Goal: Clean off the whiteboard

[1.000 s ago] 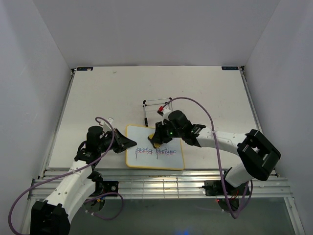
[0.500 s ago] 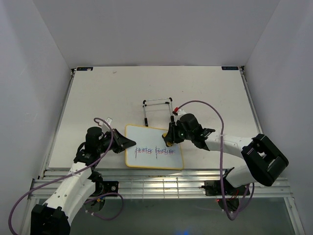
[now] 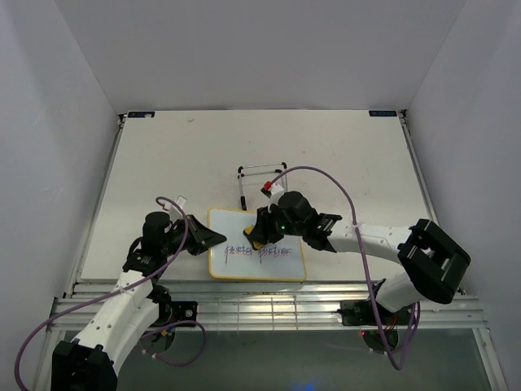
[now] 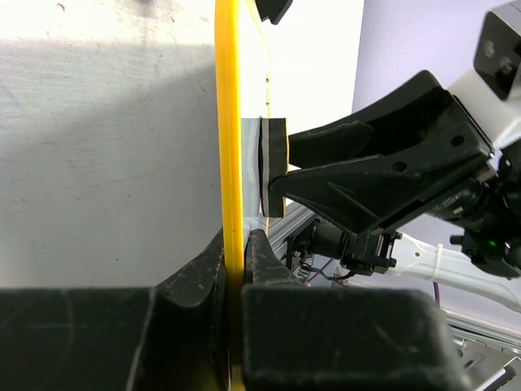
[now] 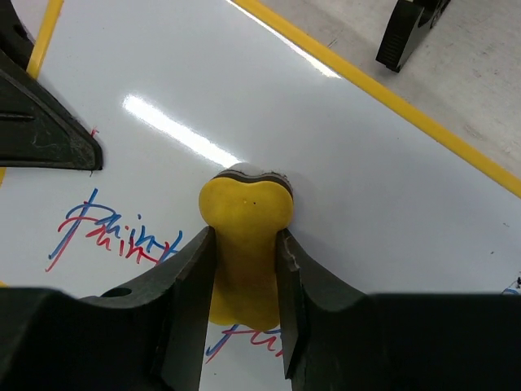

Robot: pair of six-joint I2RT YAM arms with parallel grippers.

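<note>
- The right gripper [image 5: 244, 277] is clamped on the yellow eraser [image 5: 246, 213], one finger on each side of its narrow waist. The eraser's dark pad sits flat on the whiteboard [image 5: 383, 163], just above the line of writing [image 5: 114, 232].
- The left gripper [image 4: 236, 252] is closed on the board's yellow frame at its left edge.
- The board is held up off the table [image 3: 179, 155] by the left gripper, near the front edge, between the two arms. The wire stand [image 3: 262, 169] stands just behind it.
- Handling, as I judge it: the board looks thin, light and stiff, with a glossy, slick face. It would likely shift under a wiping push, so it needs pinning. The frame edge is the place to hold it — clear of the writing and out of the eraser's path.
- The eraser looks light and firm, and the waist gives the fingers a seat that should not slip.
- Count: one board, one eraser, one stand, two grippers — and two scribbled words in blue and red, neither wiped yet.
</note>
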